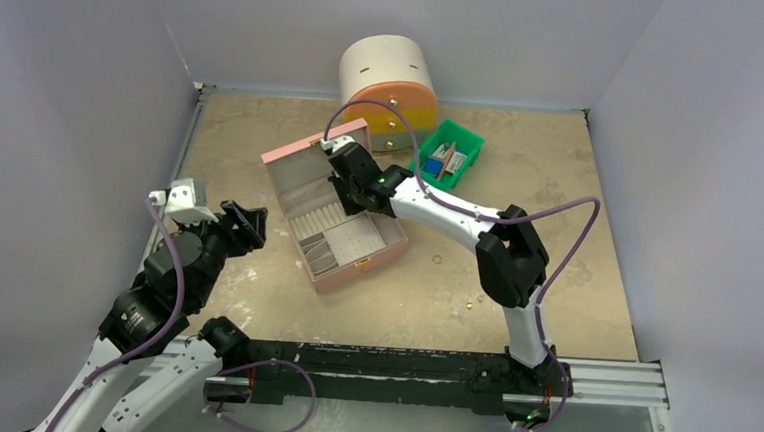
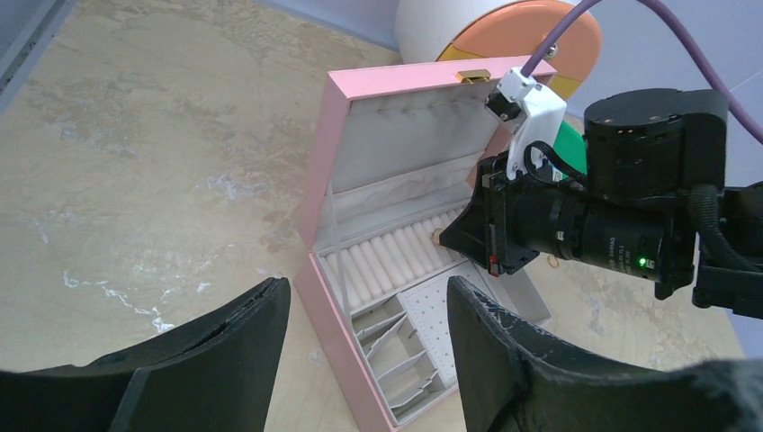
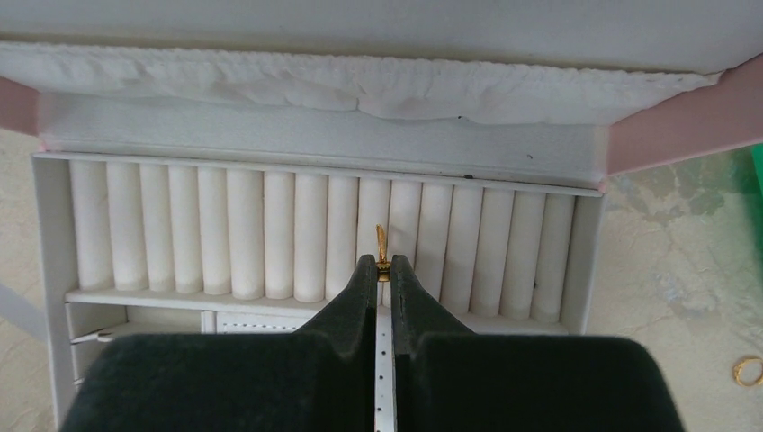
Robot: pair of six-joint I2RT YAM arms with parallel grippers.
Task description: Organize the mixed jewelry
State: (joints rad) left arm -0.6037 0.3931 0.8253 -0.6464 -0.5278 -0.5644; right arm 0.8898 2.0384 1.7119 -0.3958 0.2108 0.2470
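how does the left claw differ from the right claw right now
The left black claw stands open and empty; the right black claw is shut on a small gold ring. The left hangs beside the open pink jewelry box; the right is over its white ring rolls. Both face that box.

Beige mottled table [image 1: 580, 188]. On it stand an open pink box [image 1: 349, 272] in the middle, a round drawer unit [image 1: 387, 76] at the far edge (white, orange, yellow) and a green bin [image 1: 472, 151] just beside it. Right of the box lie a gold ring [image 1: 436, 258] and gold specks [image 1: 473, 302].
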